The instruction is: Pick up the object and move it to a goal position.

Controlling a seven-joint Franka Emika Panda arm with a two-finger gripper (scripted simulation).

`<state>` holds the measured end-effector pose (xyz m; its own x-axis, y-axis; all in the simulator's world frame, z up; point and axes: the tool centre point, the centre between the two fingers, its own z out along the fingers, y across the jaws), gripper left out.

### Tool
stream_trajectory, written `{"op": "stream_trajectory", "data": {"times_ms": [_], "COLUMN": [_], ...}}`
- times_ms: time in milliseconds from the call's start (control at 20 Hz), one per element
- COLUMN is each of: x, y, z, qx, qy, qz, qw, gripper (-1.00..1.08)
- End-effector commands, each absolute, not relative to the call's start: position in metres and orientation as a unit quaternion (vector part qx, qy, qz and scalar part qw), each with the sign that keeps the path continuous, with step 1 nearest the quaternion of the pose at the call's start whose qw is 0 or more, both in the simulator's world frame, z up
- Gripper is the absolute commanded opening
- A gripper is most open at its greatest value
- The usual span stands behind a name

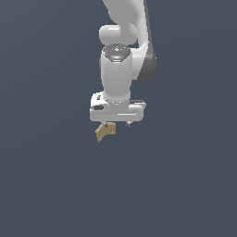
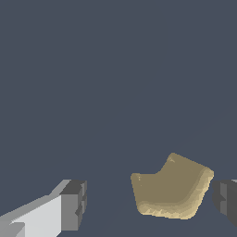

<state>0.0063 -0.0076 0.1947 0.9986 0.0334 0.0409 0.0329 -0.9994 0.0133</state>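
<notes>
Tool (image 2: 148, 203): fingers spread, nothing pinched | object (image 2: 172, 187): between fingers, long axis finger-to-finger, notch facing away

The object (image 2: 172, 187) sits between my two fingers (image 2: 73, 204), much nearer one finger, with a gap to the other.

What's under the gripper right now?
The tan object sits between the open gripper's fingers, nearer one finger. Whether it touches that finger, or what it rests on, can't be seen.
</notes>
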Motion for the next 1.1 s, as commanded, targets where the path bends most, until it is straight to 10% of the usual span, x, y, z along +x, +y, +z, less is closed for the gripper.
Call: {"op": "stream_trajectory", "data": {"times_ms": [0,1050], "x": [0.005,-0.02], "y": [-0.009,-0.04], "z": [0.194,0.168], "qx": [1.0,0.966], "qy": [0.005,-0.257], "qz": [0.02,0.009], "qw": [0.006,0.0], "gripper": [1.0,1.0]}}
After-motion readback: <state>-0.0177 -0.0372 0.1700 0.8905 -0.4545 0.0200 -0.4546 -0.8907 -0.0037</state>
